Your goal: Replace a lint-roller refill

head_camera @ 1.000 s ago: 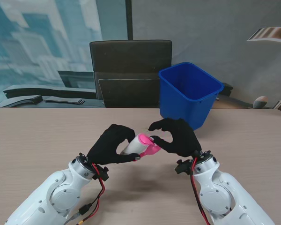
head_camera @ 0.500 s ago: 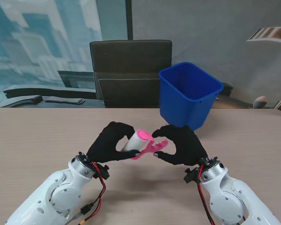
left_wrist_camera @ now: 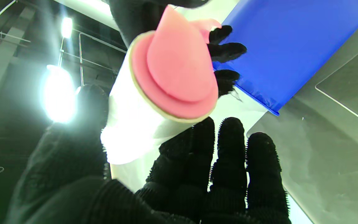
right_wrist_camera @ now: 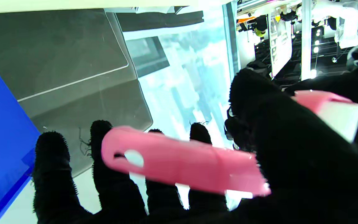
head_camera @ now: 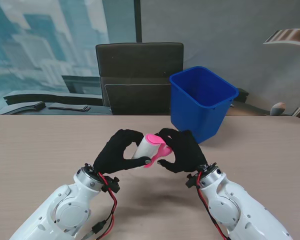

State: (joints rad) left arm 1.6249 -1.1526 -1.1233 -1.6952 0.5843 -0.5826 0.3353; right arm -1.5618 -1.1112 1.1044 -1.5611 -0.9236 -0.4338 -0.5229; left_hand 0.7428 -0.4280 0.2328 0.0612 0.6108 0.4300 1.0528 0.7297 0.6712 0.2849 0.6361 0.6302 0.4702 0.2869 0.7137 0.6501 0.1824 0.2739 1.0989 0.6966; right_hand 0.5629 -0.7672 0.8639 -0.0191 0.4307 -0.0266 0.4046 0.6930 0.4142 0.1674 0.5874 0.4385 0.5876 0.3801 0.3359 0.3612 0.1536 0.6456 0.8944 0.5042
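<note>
The step in hand looks like fitting the refill onto its holder, both held above the desk (head_camera: 35,145) in front of the blue bin (head_camera: 202,100). The left robot hand (head_camera: 119,152) is curled round the white refill roll (head_camera: 146,147), palm turned inward. The right robot hand (head_camera: 180,150), fingers bent toward the left 1, is open beside the pink handle (right_wrist_camera: 179,161). Next, I judge, the 2 must draw apart along the roll's axis, then drop the roll in the bin.
</note>
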